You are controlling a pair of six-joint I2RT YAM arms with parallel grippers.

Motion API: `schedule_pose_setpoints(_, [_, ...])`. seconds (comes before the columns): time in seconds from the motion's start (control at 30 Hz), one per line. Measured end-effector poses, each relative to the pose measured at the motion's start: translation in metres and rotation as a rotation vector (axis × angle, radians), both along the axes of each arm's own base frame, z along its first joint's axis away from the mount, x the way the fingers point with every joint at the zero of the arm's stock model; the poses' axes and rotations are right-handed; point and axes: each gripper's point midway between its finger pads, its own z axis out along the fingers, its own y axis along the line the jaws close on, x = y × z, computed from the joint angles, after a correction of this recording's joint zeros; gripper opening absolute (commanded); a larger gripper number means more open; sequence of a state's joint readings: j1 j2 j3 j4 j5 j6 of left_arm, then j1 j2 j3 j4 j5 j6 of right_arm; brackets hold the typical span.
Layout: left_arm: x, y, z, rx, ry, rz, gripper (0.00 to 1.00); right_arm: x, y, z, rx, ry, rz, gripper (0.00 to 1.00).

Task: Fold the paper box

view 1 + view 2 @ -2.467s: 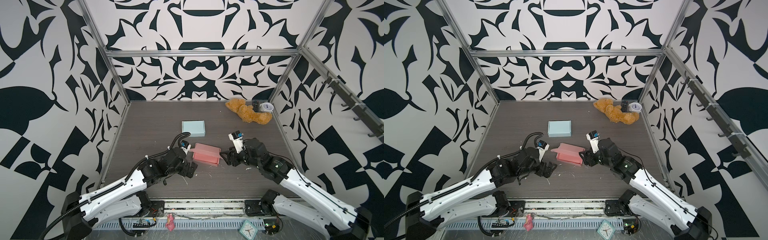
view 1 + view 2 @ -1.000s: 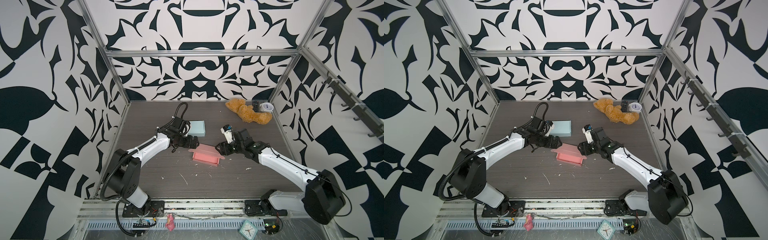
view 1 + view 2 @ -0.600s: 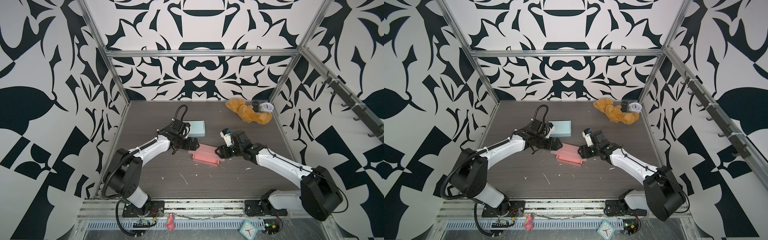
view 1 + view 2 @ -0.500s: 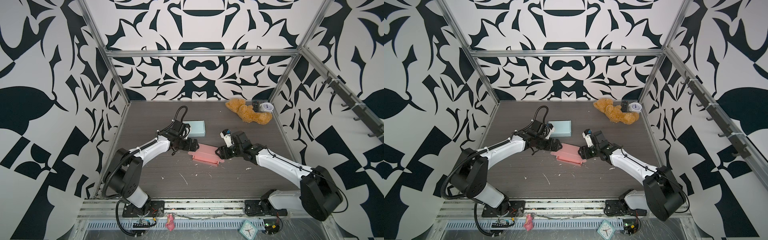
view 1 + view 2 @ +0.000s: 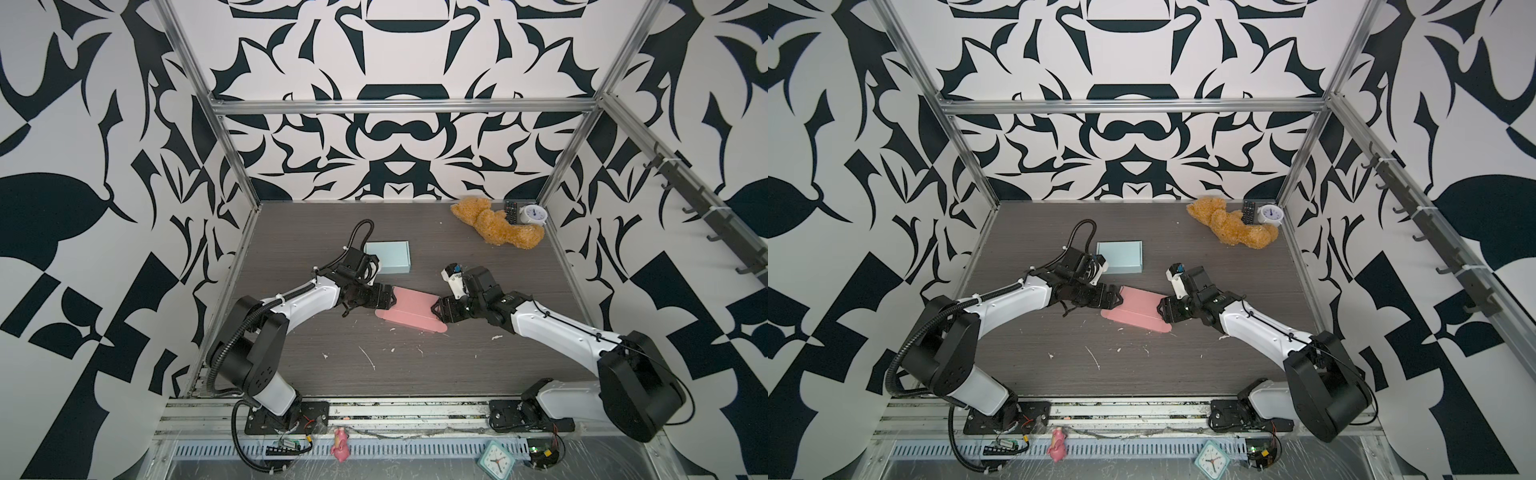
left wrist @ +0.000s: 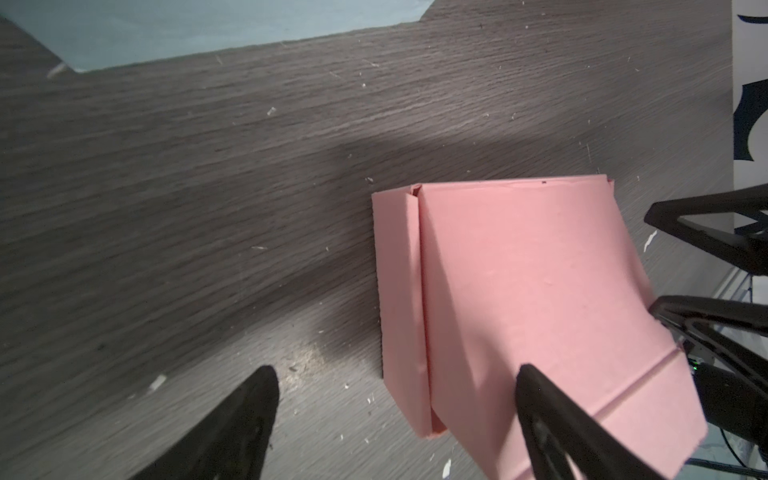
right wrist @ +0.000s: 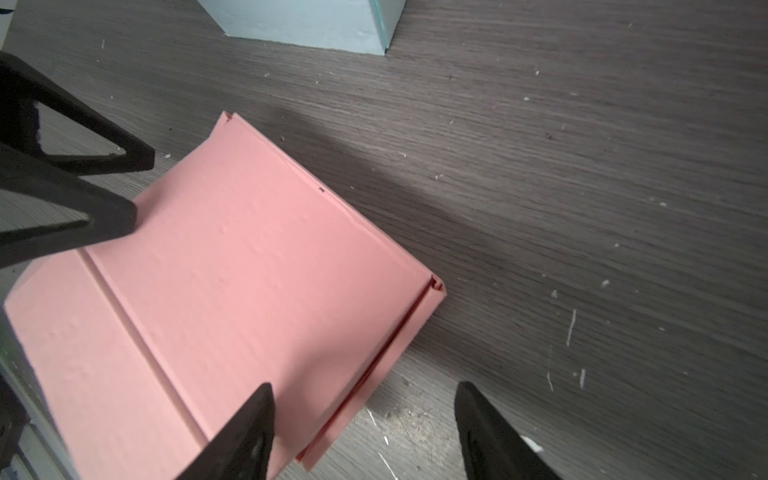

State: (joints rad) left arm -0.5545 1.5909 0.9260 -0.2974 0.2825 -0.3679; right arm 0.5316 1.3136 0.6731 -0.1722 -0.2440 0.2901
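Note:
The pink paper box (image 5: pixel 409 311) (image 5: pixel 1138 312) lies flat-lidded in the middle of the table, with a crease line near its front edge. My left gripper (image 5: pixel 388 299) (image 5: pixel 1115 298) is at its left end and stands open. In the left wrist view that gripper (image 6: pixel 397 370) straddles a corner of the box (image 6: pixel 519 291), one finger over the lid and one over bare table. My right gripper (image 5: pixel 436 313) (image 7: pixel 363 386) is at the right end, open. It straddles the box (image 7: pixel 249 270) side edge the same way.
A light blue closed box (image 5: pixel 388 257) sits just behind the left wrist. A teddy bear (image 5: pixel 494 226), a remote (image 5: pixel 512 211) and a white alarm clock (image 5: pixel 532 215) lie at the back right corner. Paper scraps (image 5: pixel 368 357) dot the table's front half.
Both grippers have come down and inward onto the pink box's two ends. The lid lies flatter than a second ago. The left jaws have narrowed slightly.

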Motion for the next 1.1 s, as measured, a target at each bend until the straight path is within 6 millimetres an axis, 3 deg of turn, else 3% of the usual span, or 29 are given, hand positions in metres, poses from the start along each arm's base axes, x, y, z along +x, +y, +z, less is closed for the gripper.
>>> schedule_pose_setpoints(0.6, [-0.007,-0.001,-0.008,-0.002,0.013,-0.007,0.86,-0.002,0.002,-0.011,0.003,0.028,0.004,0.71])
schedule_pose_setpoints(1.1, [-0.015,-0.003,-0.016,-0.004,0.030,-0.013,0.68,-0.001,0.005,-0.022,0.005,0.058,0.000,0.68])
